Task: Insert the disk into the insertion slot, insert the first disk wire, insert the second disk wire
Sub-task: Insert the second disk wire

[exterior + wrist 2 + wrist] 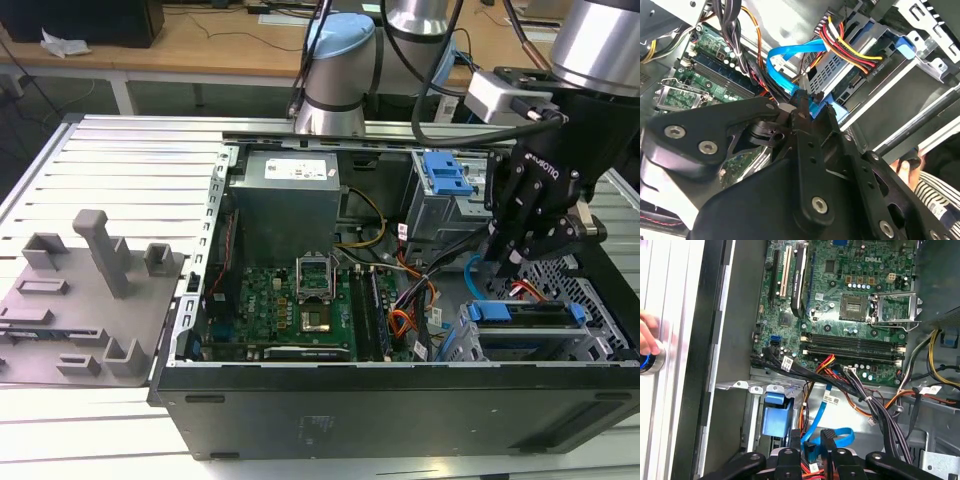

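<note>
The black gripper [807,107] is about to pinch the looping light blue cable's [785,60] plug at the blue-framed silver disk [530,318]; the first wrist view adds a person's hand [647,337].

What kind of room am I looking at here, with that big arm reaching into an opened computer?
Most likely a robotics lab or test workshop. The open computer case lies on a slatted aluminium workbench, grey fixture blocks sit beside it, and wooden desks stand behind.

Blue-framed disk [525,312] seated in insertion slot [590,300]; light blue cable [785,62] looped.
</note>
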Controlling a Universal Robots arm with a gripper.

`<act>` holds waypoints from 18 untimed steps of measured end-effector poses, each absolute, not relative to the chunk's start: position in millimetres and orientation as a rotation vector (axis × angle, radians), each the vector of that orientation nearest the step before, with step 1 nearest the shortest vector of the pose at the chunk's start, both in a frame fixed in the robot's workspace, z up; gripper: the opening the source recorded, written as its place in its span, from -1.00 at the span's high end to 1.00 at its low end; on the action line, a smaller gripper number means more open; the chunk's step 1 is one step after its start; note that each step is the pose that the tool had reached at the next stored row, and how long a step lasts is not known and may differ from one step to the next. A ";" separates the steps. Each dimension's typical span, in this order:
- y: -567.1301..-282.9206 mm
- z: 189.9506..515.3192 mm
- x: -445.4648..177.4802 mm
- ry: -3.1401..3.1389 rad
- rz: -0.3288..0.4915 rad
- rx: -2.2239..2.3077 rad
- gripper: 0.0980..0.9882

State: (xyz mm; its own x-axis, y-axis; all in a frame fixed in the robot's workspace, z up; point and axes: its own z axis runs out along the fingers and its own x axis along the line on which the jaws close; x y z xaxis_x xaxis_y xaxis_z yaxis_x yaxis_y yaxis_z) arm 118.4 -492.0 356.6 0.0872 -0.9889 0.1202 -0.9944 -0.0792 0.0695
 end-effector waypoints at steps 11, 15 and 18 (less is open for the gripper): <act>-502.3 356.5 118.4 -2.036 0.062 2.215 0.86; -517.9 356.3 118.4 -2.064 0.005 2.246 0.86; -518.0 356.0 118.4 -2.115 -0.059 2.258 0.86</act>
